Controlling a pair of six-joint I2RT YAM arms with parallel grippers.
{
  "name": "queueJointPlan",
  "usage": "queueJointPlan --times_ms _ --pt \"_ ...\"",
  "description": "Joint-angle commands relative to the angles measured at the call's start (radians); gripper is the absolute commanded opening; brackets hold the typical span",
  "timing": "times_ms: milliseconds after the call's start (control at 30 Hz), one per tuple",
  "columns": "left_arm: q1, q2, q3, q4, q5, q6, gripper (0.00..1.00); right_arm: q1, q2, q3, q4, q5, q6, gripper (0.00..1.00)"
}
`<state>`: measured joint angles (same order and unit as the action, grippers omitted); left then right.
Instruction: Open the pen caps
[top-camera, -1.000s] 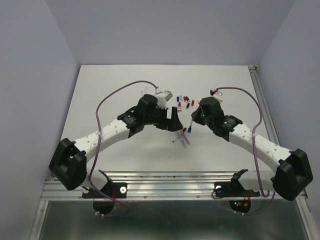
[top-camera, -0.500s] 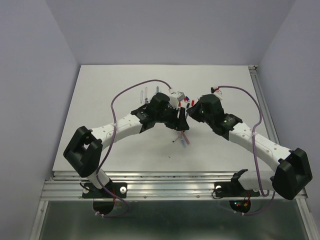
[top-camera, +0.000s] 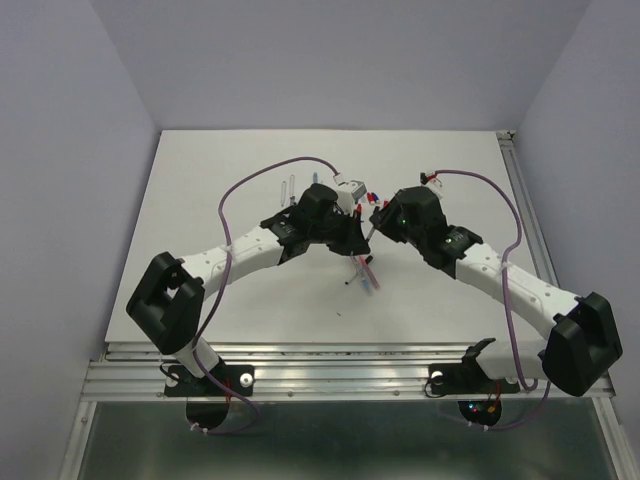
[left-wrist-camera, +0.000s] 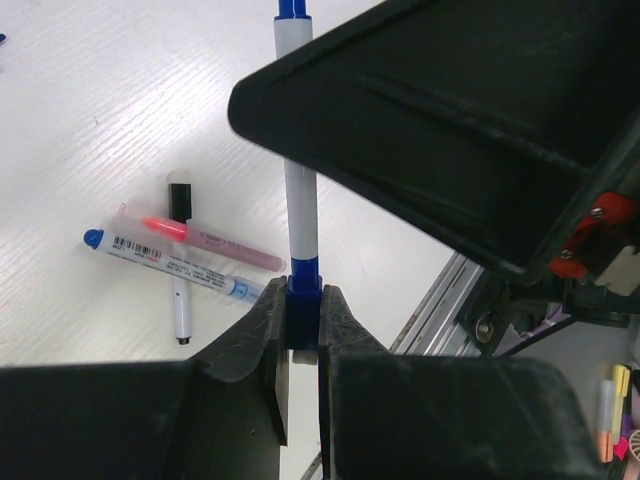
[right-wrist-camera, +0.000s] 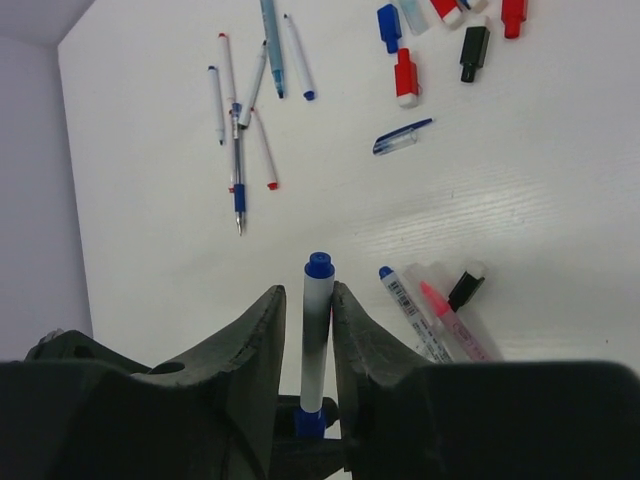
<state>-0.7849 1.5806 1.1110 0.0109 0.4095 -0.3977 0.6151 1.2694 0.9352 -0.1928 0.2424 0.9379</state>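
Between left fingers (left-wrist-camera: 255, 340), blue cap (left-wrist-camera: 303, 298); pen (left-wrist-camera: 300, 200) top cut off

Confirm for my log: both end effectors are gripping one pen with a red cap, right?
No, the cap is blue, not red; the left wrist view shows it. Only the left end effector grips that one pen; the right end effector is open around it.

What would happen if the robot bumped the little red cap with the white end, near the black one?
The red cap lies on its side on the smooth table, so it would probably roll or skid away. It looks short and plastic, so it is likely very light. Being so stubby, it may be hard to pinch.
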Motion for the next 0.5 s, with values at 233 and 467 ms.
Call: queueJointPlan --times_ms 233,467 --pt "-0.017 -0.05 0.078 0.072 -0.029 -0.016 0.0 0.006 0.015 0.037 0.116 -0.088 -0.01 0.13" --pt "-0.017 -0.082 0.011 0.072 0.005 -0.055 0.0 -0.064 0.083 0.112 0.099 0.095 -0.1 0.01"
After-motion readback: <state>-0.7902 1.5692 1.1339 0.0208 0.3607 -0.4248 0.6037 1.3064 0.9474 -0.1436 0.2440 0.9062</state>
